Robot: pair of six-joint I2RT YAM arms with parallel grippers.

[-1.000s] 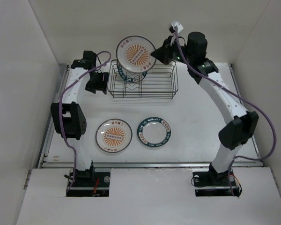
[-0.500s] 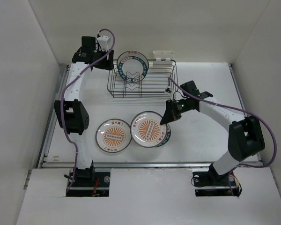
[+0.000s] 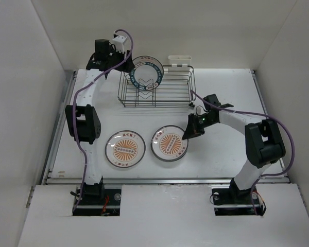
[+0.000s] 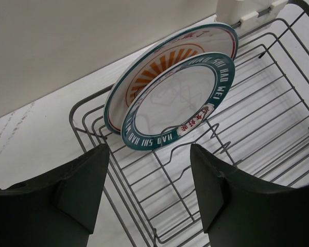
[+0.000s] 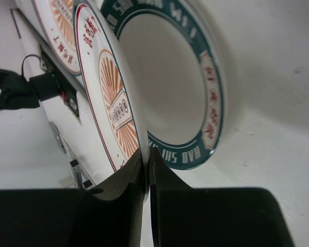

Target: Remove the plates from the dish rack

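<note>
Placing step: right gripper [image 5: 146, 164] pinches white orange-sunburst plate [image 3: 169, 143], tilted over teal-banded plate [image 5: 170, 87] in front of dark wire dish rack [image 3: 165, 98]. Next, probably: lay flat, release; left gripper [image 4: 149, 154] gapes wide at racked plates [image 4: 172, 105].

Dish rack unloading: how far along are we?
Done: one orange-sunburst white plate and a teal-rimmed white plate lie on the table. In hand: right gripper pinches a second sunburst plate over the teal one. Remaining: two plates stand in the dark wire dish rack; left gripper open.
</note>
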